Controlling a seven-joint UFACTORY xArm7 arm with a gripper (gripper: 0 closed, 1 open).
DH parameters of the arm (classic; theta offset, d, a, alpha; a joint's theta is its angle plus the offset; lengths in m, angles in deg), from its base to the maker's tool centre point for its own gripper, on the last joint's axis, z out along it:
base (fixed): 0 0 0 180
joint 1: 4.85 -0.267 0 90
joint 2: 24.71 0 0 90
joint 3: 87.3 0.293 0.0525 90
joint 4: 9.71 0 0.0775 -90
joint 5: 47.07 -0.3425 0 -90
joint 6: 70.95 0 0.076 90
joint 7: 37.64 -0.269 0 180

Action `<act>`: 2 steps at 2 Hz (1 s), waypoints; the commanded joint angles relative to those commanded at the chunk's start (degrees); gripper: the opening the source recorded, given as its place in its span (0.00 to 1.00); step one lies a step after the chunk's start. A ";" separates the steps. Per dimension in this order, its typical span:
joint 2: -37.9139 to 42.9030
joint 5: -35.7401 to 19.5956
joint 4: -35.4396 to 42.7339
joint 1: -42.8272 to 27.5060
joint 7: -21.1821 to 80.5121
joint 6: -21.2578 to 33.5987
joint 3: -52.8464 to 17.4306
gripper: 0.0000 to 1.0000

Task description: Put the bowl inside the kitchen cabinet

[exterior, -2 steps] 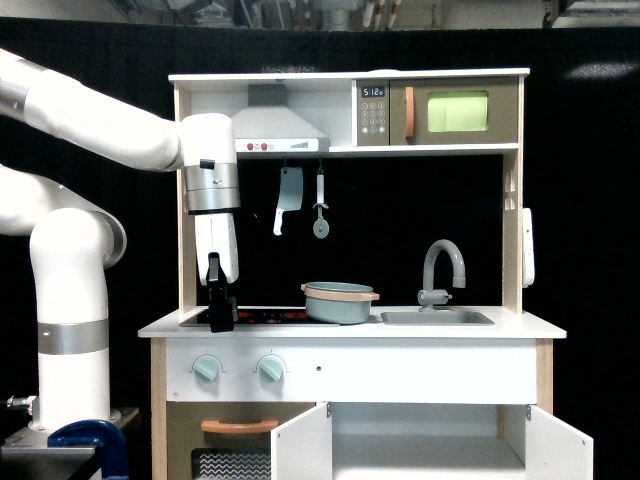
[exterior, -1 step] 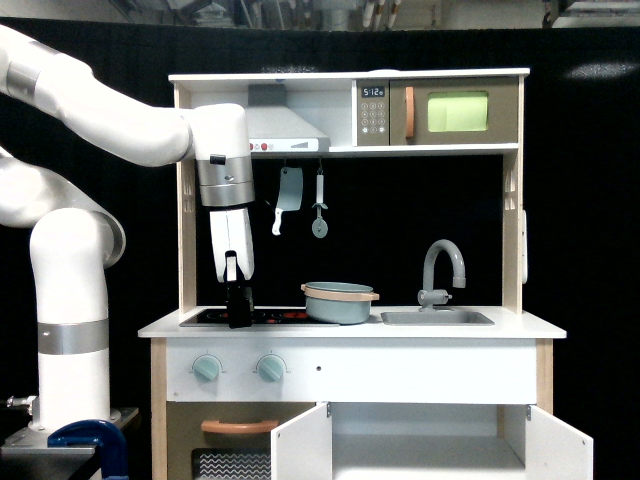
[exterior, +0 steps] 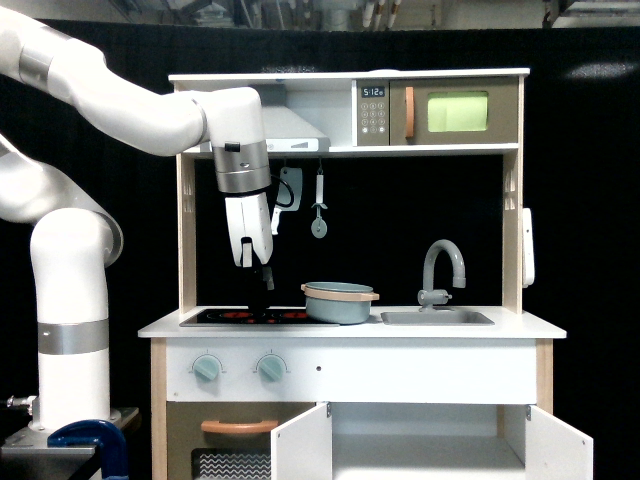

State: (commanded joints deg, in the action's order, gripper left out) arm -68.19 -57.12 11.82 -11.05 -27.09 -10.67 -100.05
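The grey-blue bowl [exterior: 338, 302] with a peach rim stands on the toy kitchen's counter, between the stovetop and the sink. My gripper [exterior: 261, 290] hangs from the white arm over the stovetop, to the exterior view's left of the bowl and apart from it. Its dark fingers point down; from this side I cannot tell how they stand. The kitchen cabinet [exterior: 430, 440] is the white compartment under the counter, with both small doors swung open.
A sink [exterior: 437, 318] with a grey faucet [exterior: 443, 266] lies to the right of the bowl. Toy utensils [exterior: 319, 205] hang on the back wall above the stovetop. The microwave [exterior: 457, 112] and range hood [exterior: 290, 125] form an upper shelf. An oven door [exterior: 236, 440] is at lower left.
The arm has swung to the exterior view's right across the stovetop, bringing the gripper closer to the bowl and slightly higher. The bowl has not moved.
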 joint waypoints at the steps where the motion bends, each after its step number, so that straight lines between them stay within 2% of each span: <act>1: -3.71 -4.60 -0.31 -0.40 -3.51 -3.15 0.62 1.00; 2: -6.77 -11.82 -4.69 -0.42 -9.03 -11.11 0.75 1.00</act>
State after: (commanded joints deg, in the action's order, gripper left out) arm -74.97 -68.94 7.13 -11.47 -36.13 -21.79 -99.30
